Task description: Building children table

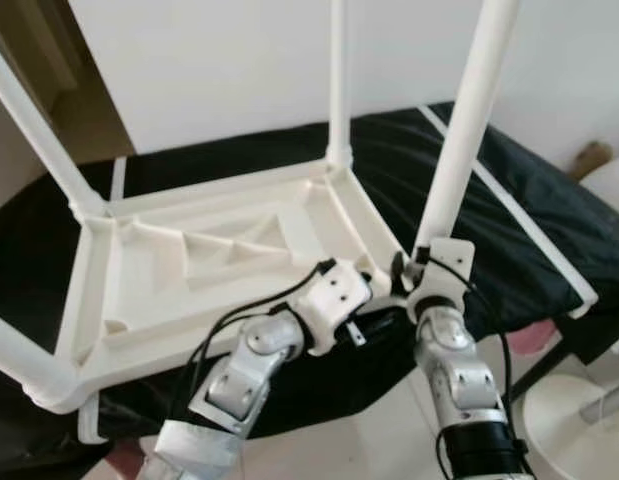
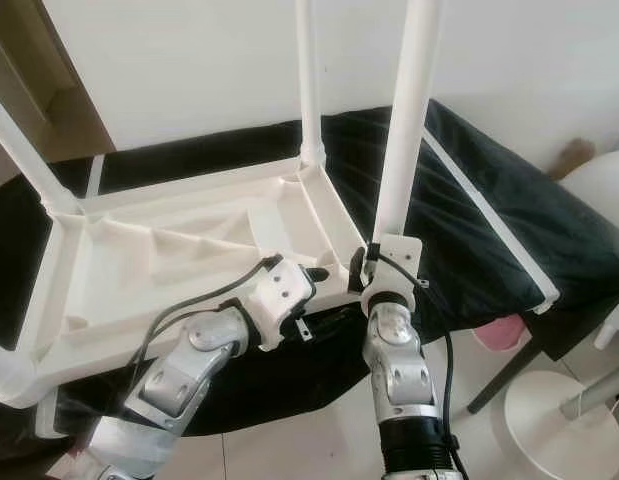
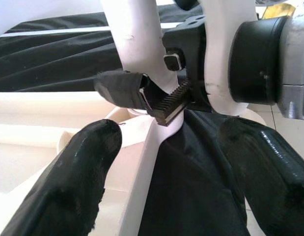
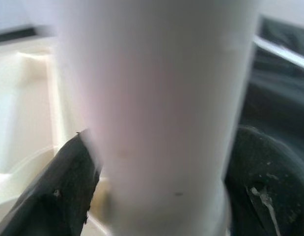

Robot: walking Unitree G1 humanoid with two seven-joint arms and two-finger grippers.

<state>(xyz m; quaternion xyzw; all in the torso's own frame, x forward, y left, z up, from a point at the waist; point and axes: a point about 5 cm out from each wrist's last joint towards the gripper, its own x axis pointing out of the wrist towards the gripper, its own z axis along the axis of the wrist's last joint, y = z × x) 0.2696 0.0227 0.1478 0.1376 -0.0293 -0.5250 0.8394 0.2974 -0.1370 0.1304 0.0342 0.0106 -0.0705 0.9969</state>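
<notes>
Underneath everything lies a black cloth [image 1: 509, 200] with a white stripe, spread over a low surface against a white wall [image 1: 219, 60]. On it rests the children's table top [image 1: 199, 270], white plastic and turned upside down so its ribbed underside faces up, with one long edge toward the robot. Three white legs already stand in its corners: the far left leg [image 1: 34, 135], the far right leg [image 1: 338, 80] and a near left leg [image 1: 19, 355]. At the near right corner the fourth leg [image 1: 464, 130] stands upright, leaning slightly, its foot at the corner socket.

Low on that leg is the right gripper [image 4: 156, 196], its black fingers [image 4: 267, 191] set on either side of the white tube with the jaws open around it, as the right wrist view shows. Just beside it, the left gripper [image 3: 166, 162] reaches in at the same corner; its fingers [image 3: 78, 167] are spread, one over the white rim and one over the black cloth, closed on nothing. A black cable [image 1: 239, 315] loops along the left forearm. Off to the right stands a round white stool [image 2: 549, 410] on the tiled floor [image 2: 319, 420].
</notes>
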